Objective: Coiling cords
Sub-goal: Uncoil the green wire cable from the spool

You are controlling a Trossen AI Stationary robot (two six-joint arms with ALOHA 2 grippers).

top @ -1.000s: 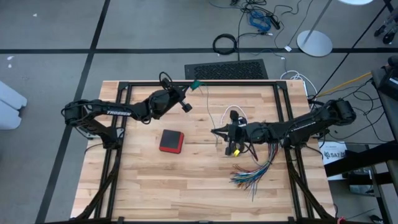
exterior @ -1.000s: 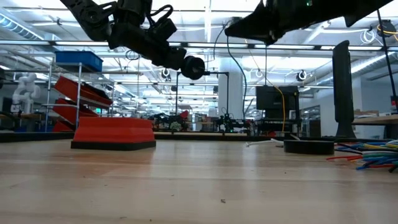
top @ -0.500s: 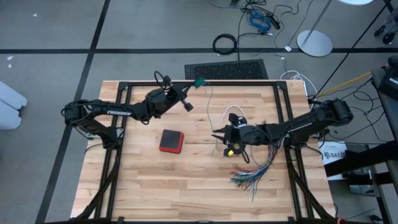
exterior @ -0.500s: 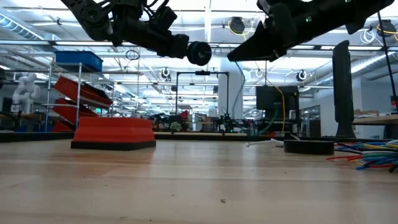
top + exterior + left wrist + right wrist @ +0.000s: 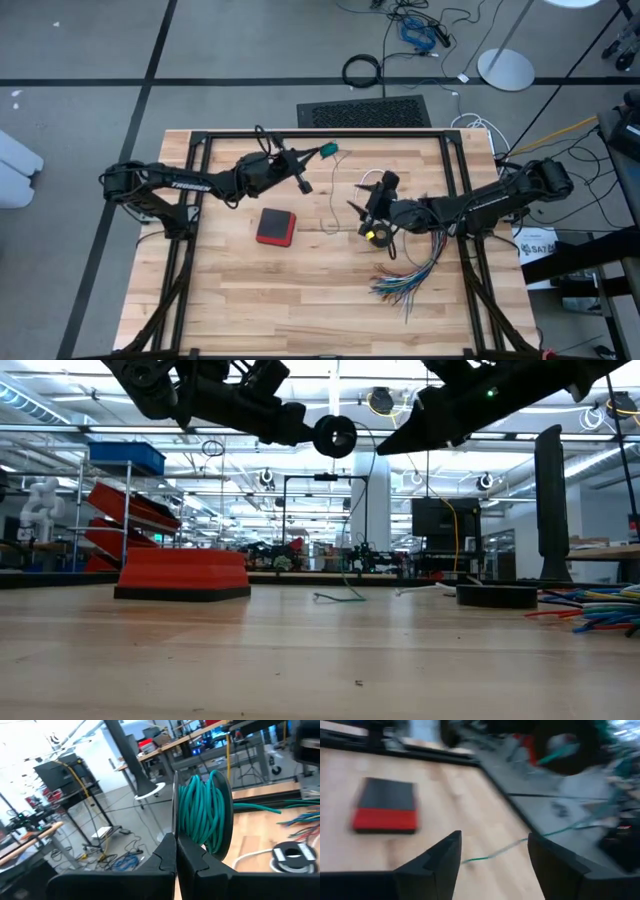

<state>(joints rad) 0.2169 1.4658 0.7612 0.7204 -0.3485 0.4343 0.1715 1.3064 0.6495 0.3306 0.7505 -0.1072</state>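
We see our left gripper pinched shut on the teal-green cord, coiled in loops and held above the table's far side, its loose end trailing on the wooden table, while our right gripper hovers nearby, fingers spread wide and empty, well to the right of the red-and-black box

The right wrist view is motion-blurred: the red box and a stretch of teal cord show only as soft shapes. In the low view both arms are cut off by the top edge. In the high view the white cord is partly hidden behind the right gripper.
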